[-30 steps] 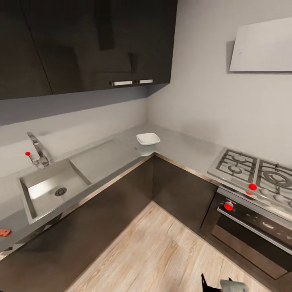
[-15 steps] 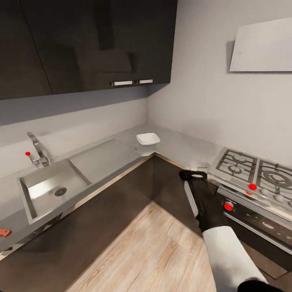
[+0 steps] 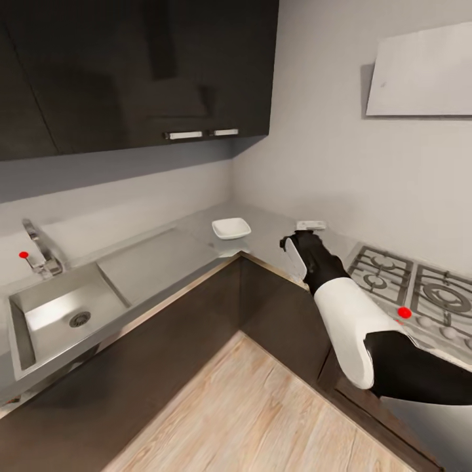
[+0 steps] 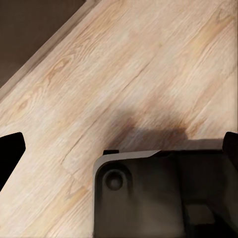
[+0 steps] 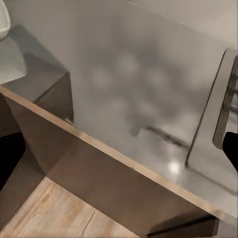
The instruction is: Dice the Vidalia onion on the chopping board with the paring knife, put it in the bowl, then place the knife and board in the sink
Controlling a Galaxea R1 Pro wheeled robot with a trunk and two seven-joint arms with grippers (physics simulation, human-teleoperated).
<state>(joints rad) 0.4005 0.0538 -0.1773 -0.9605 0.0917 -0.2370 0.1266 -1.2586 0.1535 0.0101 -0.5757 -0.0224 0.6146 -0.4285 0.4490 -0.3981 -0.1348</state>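
The right claw (image 3: 298,244) hovers over the bench (image 3: 275,233) beside the stove (image 3: 410,288); its grip cannot be told. The bowl (image 3: 231,228) sits near the corner, the sink (image 3: 59,314) well apart.

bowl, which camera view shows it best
The head view: the white bowl sits whole on the countertop near the corner, left of the right hand. The right wrist view catches just a pale sliver of it at the frame's edge. The left wrist view looks down at the wooden floor instead.
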